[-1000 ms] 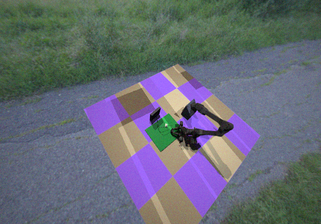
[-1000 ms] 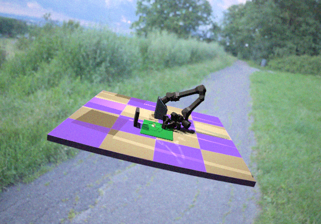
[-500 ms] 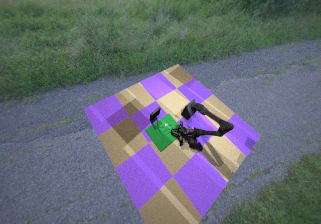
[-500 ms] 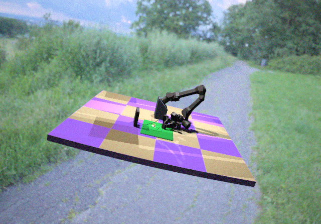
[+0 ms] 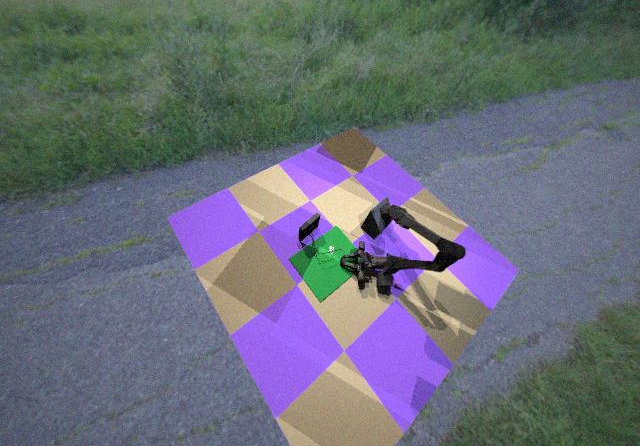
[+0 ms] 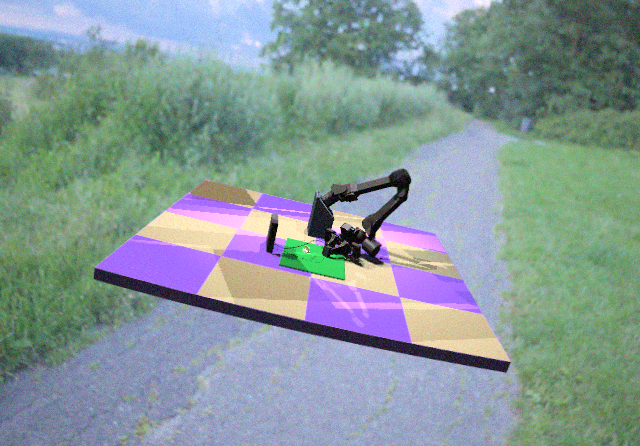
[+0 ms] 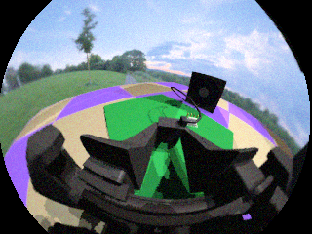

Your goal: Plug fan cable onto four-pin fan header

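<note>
The green board (image 5: 321, 287) (image 6: 333, 272) (image 7: 119, 119) lies flat. The small white fan header (image 5: 331, 249) (image 6: 306, 249) (image 7: 193, 125) stands on it, its pins just visible in the wrist view. My gripper (image 5: 343, 262) (image 6: 326, 251) (image 7: 170, 127) is low over the board's near side, a short way from the header. It is shut on the dark fan plug (image 7: 187, 120), most of which the fingertips hide. In the wrist view the plug overlaps the header's near edge; its exact height and seating cannot be told. The thin black cable (image 7: 197, 105) loops from the plug towards the fan.
The black square fan (image 5: 309, 227) (image 6: 271, 233) (image 7: 207, 92) stands upright beyond the board. A dark tilted block (image 5: 376, 219) (image 6: 320, 216) stands at the arm's base, beside the board. Everything rests on a purple and tan checkered table (image 5: 289, 353) (image 6: 248, 281).
</note>
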